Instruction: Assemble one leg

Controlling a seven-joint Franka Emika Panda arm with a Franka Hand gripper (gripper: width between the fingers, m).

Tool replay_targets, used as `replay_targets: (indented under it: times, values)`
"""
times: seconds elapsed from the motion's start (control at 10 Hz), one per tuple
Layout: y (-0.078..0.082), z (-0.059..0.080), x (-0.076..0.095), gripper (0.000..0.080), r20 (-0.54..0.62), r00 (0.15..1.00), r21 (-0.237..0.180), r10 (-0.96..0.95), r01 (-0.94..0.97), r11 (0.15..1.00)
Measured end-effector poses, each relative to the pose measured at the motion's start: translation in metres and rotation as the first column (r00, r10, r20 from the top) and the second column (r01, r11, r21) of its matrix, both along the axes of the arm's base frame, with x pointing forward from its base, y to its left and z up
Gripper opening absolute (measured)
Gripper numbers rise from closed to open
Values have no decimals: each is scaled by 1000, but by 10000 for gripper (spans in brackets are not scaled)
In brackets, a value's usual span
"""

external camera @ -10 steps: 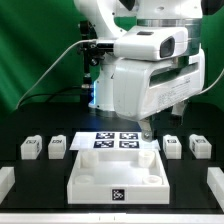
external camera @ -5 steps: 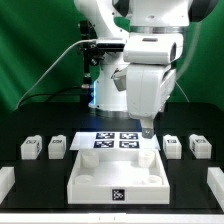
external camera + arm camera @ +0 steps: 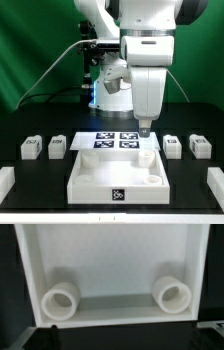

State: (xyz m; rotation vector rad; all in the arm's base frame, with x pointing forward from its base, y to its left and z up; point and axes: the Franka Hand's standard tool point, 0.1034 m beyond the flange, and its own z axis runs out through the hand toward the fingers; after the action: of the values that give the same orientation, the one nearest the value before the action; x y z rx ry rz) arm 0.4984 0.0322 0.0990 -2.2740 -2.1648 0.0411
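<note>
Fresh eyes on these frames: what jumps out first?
The big white arm fills the middle of the exterior view, its pincer hanging by the marker board. In front sits the white tray; the wrist view shows two round sockets inside it. Two small legs flank it on each side.

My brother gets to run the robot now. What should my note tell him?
Gripper: hangs above the marker board, at its edge on the exterior view's right, nothing seen in it; jaws open.
Legs: two each side of the board, loose on the table.
Tray: in front, no leg attached.
Done: nothing yet. Left: pick up one leg and likely fit it to the tray.
</note>
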Motion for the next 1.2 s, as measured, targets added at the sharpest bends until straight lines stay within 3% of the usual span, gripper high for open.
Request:
replay_targets:
  times: [0.2, 0.3, 0.5, 0.7, 0.9, 1.1, 1.2]
  values:
    - [-1, -2, -2, 649, -4, 1000, 0, -1, 1, 1000]
    - [-4, -11, -13, 649, 9, 1000, 4, 18, -18, 1000]
    - [-28, -54, -63, 649, -15, 999, 14, 39, -39, 999]
    - [-46, -83, -76, 649, -38, 999, 27, 10, -9, 1000]
    - [-47, -88, -79, 649, -48, 999, 29, 4, -2, 1000]
    - [-47, -89, -80, 411, -50, 999, 29, 3, -2, 1000]
    - [-47, -89, -80, 411, -50, 999, 29, 3, -1, 1000]
